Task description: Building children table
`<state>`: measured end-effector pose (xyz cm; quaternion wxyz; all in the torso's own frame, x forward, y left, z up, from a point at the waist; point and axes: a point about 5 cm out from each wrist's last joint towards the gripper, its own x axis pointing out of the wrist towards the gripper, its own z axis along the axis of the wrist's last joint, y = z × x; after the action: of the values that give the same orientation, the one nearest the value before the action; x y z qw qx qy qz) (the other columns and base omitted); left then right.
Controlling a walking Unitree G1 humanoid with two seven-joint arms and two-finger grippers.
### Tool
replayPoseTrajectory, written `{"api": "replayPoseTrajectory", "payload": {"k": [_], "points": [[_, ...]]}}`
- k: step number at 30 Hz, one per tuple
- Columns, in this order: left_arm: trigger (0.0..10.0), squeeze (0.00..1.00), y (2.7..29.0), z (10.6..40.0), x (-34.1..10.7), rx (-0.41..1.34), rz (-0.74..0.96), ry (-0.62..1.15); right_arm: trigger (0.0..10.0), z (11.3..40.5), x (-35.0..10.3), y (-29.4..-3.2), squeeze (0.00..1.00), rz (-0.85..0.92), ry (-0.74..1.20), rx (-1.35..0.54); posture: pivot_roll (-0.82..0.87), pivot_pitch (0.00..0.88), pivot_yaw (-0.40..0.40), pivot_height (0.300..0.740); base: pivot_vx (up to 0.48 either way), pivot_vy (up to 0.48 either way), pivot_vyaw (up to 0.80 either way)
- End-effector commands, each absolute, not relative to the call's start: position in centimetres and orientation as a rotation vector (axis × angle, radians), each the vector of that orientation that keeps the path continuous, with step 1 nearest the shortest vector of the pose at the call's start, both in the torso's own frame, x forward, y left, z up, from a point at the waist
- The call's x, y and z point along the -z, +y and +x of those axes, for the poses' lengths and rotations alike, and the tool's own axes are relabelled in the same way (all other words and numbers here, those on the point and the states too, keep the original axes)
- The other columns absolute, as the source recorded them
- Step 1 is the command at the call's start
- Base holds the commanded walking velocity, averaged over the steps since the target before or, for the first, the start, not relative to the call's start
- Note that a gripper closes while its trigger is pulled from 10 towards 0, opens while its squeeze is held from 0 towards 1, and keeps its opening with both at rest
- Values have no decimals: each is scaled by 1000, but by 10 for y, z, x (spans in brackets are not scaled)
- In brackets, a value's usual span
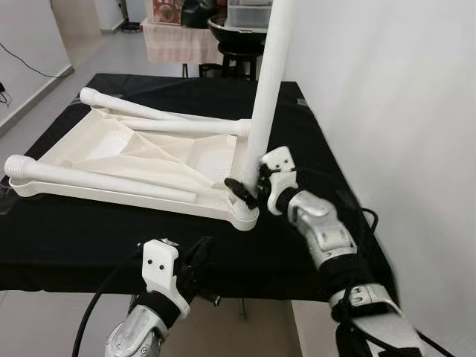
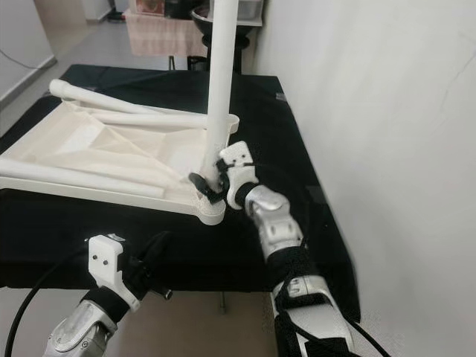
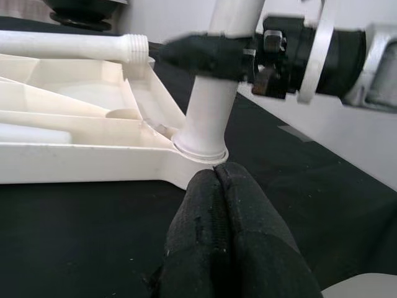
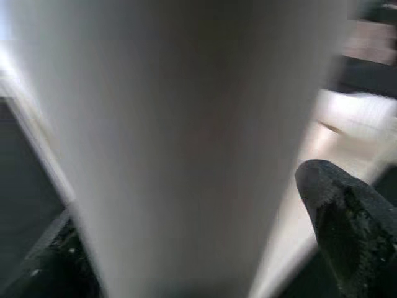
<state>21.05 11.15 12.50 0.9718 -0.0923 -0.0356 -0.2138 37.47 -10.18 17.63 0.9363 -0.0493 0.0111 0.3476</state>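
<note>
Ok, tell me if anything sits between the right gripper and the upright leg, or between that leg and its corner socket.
Nothing visible does. The right gripper has its fingers around the upright leg low down, and the leg's foot already sits in the corner socket of the upside-down tabletop. The left gripper hangs shut, short of the table edge.

An upturned white tabletop lies on the black-covered table, with three loose legs lying across it. A fourth leg stands upright in the near right corner socket. The right pincer clasps that leg low down. The left pincer hovers at the table's front edge.
</note>
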Motion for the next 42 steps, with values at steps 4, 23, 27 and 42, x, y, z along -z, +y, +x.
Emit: {"api": "replayPoseTrajectory", "payload": {"k": [4,23,27,42], "points": [[10000,0,110,208,-122,428,-188,-57,10000,377,-184,-95,0,-121,24,-922,117,36,-107,740,0,0,0],[10000,0,110,202,-123,427,-192,-51,0,387,-160,-115,0,-124,166,-814,121,57,-107,740,0,0,0],[10000,0,113,202,-123,427,-190,-51,0,380,-122,-154,0,-135,293,-273,112,64,-115,740,0,0,0],[10000,0,116,208,-123,421,-173,-51,0,363,-124,-120,0,-154,193,-234,101,50,-97,740,0,0,0]]}}
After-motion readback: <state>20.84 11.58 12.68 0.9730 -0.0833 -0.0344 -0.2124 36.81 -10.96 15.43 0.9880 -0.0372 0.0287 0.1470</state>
